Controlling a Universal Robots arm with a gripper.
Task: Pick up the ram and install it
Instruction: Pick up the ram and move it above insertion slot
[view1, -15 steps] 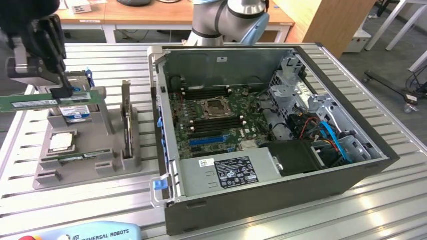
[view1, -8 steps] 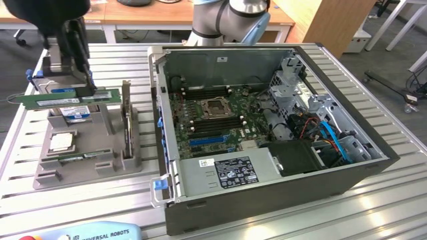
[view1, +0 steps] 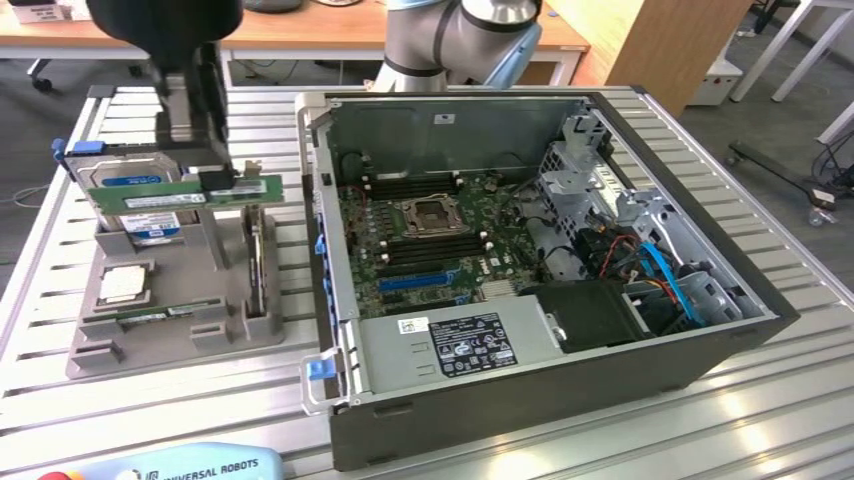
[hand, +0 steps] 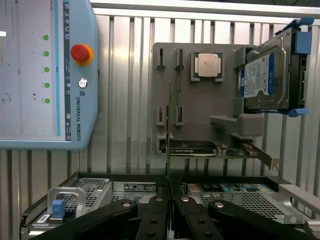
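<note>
The black two-finger gripper (view1: 222, 182) is clamped on the long, thin green circuit-board ram (view1: 160, 197). It holds the stick level over the grey plastic parts holder (view1: 174, 335) — on the exterior view's left of the open dark computer case (view1: 534, 400).
</note>
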